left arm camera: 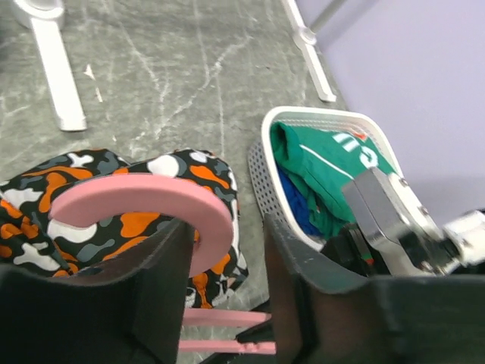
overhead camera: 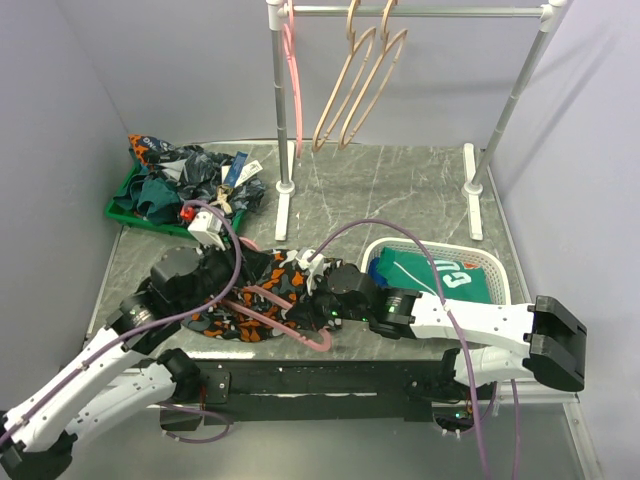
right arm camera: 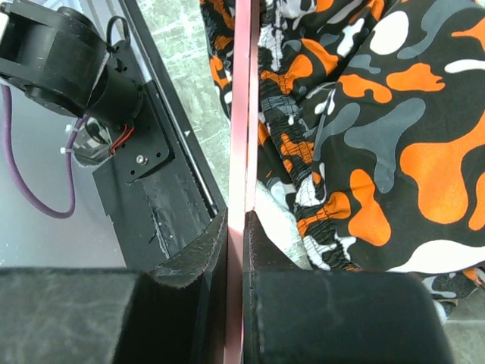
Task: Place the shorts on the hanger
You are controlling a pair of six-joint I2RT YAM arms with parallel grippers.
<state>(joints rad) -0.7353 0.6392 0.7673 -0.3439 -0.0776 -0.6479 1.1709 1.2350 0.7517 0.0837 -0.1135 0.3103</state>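
The camouflage shorts (overhead camera: pixel 268 278) lie bunched on the table's near middle, between my two grippers. The pink hanger (overhead camera: pixel 287 322) is held up over them, its lower bar toward the near edge. My right gripper (overhead camera: pixel 320 302) is shut on a straight pink bar of the hanger (right arm camera: pixel 241 114) beside the shorts (right arm camera: pixel 379 114); in its wrist view the gripper (right arm camera: pixel 236 218) pinches the bar edge-on. My left gripper (overhead camera: pixel 240 283) is open (left arm camera: pixel 227 231). The hanger's curved hook (left arm camera: pixel 144 196) rests against the inner side of its left finger, above the shorts (left arm camera: pixel 30 227).
A white basket (overhead camera: pixel 503 268) with a green jersey stands at the right, also in the left wrist view (left arm camera: pixel 260 163). A green bin (overhead camera: pixel 122 207) of dark clothes is back left. A clothes rack (overhead camera: pixel 420 12) at the back holds beige hangers (overhead camera: pixel 350 90) and another pink one (overhead camera: pixel 293 70).
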